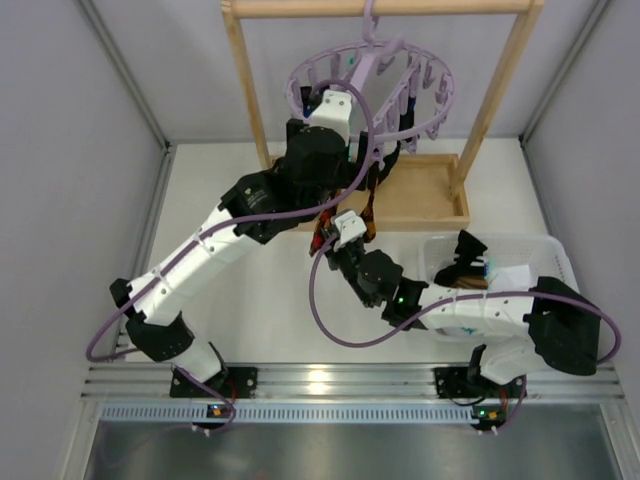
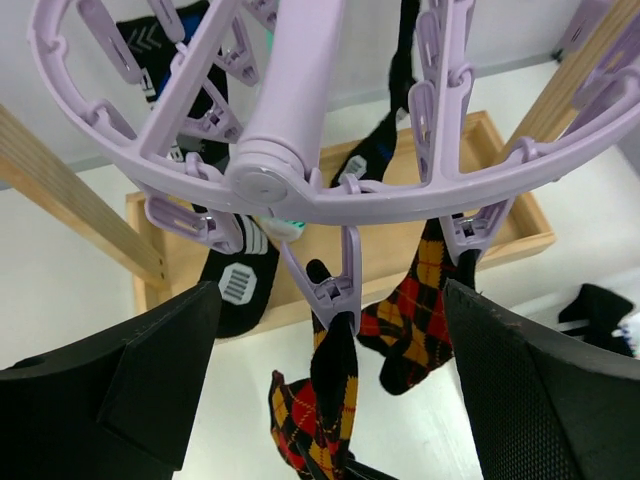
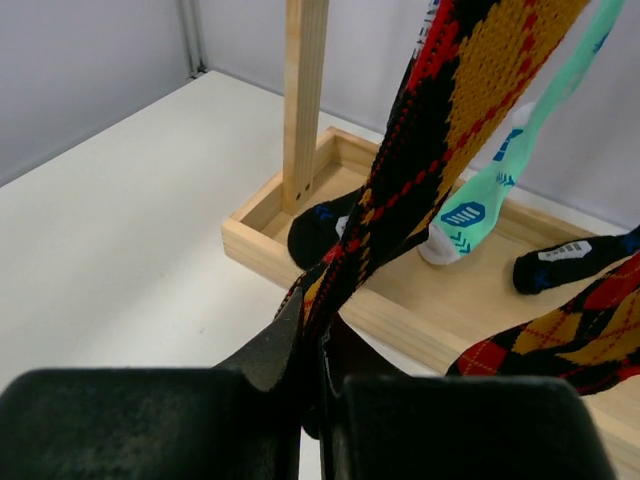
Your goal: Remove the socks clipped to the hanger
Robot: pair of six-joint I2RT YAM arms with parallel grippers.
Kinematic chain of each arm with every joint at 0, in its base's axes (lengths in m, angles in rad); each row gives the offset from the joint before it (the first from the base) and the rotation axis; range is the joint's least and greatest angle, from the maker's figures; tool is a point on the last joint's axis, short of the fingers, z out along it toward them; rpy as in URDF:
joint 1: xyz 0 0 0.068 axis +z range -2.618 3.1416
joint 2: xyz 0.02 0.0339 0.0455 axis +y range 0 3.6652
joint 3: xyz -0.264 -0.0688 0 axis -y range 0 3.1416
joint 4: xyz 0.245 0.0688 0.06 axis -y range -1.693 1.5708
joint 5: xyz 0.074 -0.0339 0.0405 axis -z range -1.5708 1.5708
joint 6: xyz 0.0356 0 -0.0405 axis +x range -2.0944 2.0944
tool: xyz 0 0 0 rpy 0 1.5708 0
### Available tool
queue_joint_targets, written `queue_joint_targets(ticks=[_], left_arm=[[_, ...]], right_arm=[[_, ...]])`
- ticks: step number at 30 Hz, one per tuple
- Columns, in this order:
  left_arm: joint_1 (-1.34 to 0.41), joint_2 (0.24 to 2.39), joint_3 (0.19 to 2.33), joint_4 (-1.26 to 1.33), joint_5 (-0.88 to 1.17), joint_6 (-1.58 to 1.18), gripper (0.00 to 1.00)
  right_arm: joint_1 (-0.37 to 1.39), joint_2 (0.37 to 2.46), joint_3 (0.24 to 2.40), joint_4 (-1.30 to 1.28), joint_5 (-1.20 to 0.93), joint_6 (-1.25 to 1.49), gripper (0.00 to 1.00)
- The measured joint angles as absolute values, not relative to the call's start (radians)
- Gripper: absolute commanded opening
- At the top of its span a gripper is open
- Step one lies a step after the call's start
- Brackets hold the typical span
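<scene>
The round lavender plastic ring hanger (image 2: 262, 182) hangs by its hook from the top bar of the light wooden frame rack (image 1: 247, 90) at the far side of the white table (image 1: 250, 320), with socks still clipped to its pegs.

The left gripper (image 2: 330, 330) is raised just under the ring. Its black fingers (image 2: 130, 400) are spread wide and hold nothing, and the hanger's hub sits above the gap between them.

The right gripper (image 3: 318, 350) is lower and nearer, pinched tight on the bottom end of a red, orange and black argyle sock (image 3: 450, 110). That sock runs taut up from the jaws towards a lavender peg. A second argyle sock (image 2: 420, 310) hangs just to its right from another peg.

Behind them a teal and white sock (image 3: 490, 195) dangles with its white toe down at the floor of the rack's shallow wooden tray base (image 3: 260, 235). It carries a small blue patch with white print. A black sock with a white patch (image 2: 240, 290) hangs on the left side. The print on both patches looks like lines of text, but it is too small to read.

A white plastic basket (image 1: 553, 248) stands on the right of the table beside the right arm, with dark socks lying in it.
</scene>
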State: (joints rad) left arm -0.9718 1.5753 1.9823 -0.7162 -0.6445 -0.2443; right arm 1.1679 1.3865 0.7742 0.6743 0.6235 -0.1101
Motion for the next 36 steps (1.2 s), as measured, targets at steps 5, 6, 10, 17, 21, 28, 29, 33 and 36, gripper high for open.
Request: queue_joint_targets(ticks=[5, 6, 10, 17, 21, 28, 29, 33, 36], left_arm=[[-0.972, 1.620, 1.993, -0.728, -0.680, -0.230, 0.93], [-0.972, 1.631, 2.002, -0.727, -0.686, -0.229, 0.92], [-0.971, 1.663, 2.018, -0.727, -0.709, -0.228, 0.87], [-0.968, 1.701, 2.045, -0.727, -0.745, -0.227, 0.72], [-0.966, 1.711, 2.068, -0.727, -0.753, -0.226, 0.53], [-0.962, 1.716, 2.080, -0.726, -0.760, -0.217, 0.29], [-0.960, 1.717, 2.080, -0.726, -0.760, -0.217, 0.27], [-0.955, 1.718, 2.080, -0.726, -0.760, -0.218, 0.17], [-0.948, 1.718, 2.080, -0.726, -0.757, -0.218, 0.19]], right_arm=[[1.183, 1.402, 0.784, 0.687, 0.643, -0.113, 0.00], [1.185, 1.402, 0.787, 0.688, 0.645, -0.114, 0.00], [1.196, 1.402, 0.788, 0.696, 0.654, -0.117, 0.00], [1.205, 1.415, 0.788, 0.710, 0.661, -0.128, 0.00], [1.211, 1.423, 0.788, 0.713, 0.661, -0.131, 0.00], [1.216, 1.427, 0.788, 0.716, 0.661, -0.131, 0.00], [1.217, 1.427, 0.788, 0.716, 0.661, -0.131, 0.00], [1.220, 1.423, 0.783, 0.714, 0.661, -0.130, 0.00], [1.224, 1.397, 0.754, 0.709, 0.662, -0.128, 0.00]])
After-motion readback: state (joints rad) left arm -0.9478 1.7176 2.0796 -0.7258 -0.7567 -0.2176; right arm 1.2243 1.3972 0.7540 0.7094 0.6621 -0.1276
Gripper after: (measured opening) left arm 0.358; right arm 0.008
